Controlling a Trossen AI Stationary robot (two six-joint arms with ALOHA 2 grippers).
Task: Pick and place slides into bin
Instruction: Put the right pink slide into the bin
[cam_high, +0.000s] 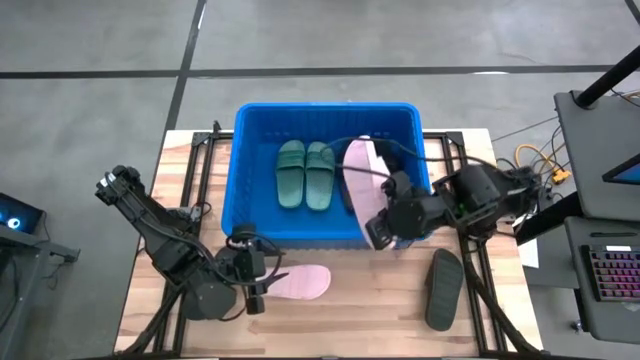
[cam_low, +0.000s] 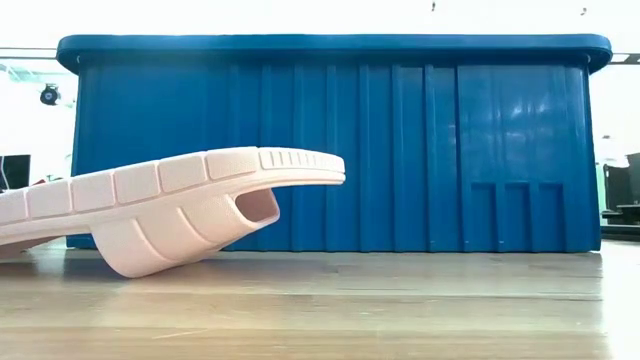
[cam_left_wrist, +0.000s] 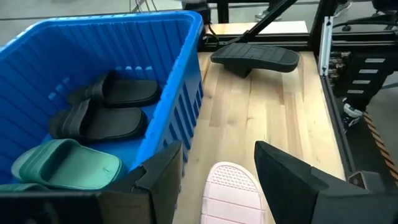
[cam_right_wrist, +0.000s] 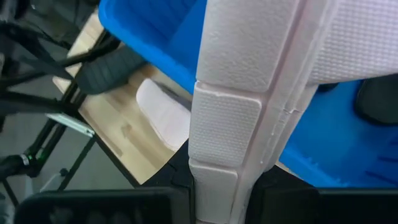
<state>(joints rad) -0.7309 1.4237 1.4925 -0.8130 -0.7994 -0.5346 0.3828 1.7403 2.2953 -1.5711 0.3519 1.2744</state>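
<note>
Pale pink slide (cam_high: 300, 282) on the counter (cam_high: 380, 325), long axis running straight out from the part-open, empty left fingers (cam_left_wrist: 158, 177) — right fingers (cam_high: 385, 222) clamping its mate (cam_high: 362, 170) over the bin (cam_high: 256, 125).

I see the bin (cam_high: 255, 215) at the worktop's (cam_high: 360, 315) middle rear with two pairs of slides (cam_high: 306, 173) inside, one slide (cam_high: 300, 283) lying before its front wall and another (cam_high: 444, 289) off its front-right corner.
</note>
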